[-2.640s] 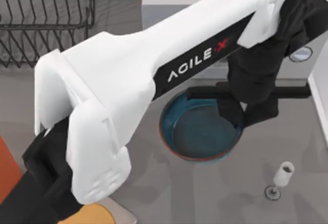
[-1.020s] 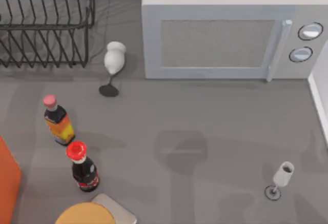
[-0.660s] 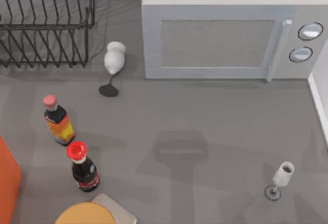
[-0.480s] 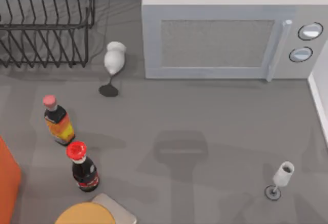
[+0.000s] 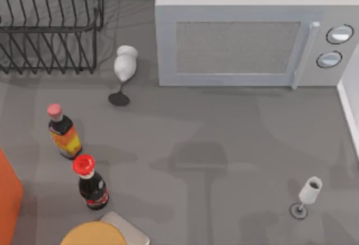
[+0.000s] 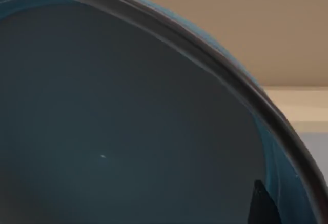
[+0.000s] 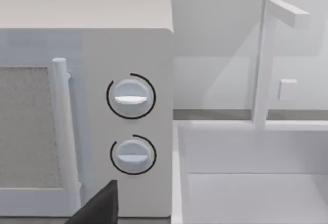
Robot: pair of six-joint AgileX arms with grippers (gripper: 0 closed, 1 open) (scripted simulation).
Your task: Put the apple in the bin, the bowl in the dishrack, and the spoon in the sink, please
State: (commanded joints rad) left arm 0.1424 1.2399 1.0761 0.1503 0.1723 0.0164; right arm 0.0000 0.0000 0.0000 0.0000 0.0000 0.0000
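The bowl (image 6: 128, 131) hangs close under the left wrist camera, its teal inside and dark rim right in front, so the left gripper seems to be holding it by the rim. It has left the table, where it sat a moment ago, and the arm has lifted clear too. The dishrack (image 5: 50, 26) stands empty, so the carry looks underway. The right arm faces the microwave (image 7: 87, 106) and sink (image 7: 251, 183); I cannot tell its grip.

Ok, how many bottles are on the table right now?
2. Both stand at the table's left: the pink-capped bottle and, just nearer the front edge, the red-capped bottle. More may sit outside the top view's frame.
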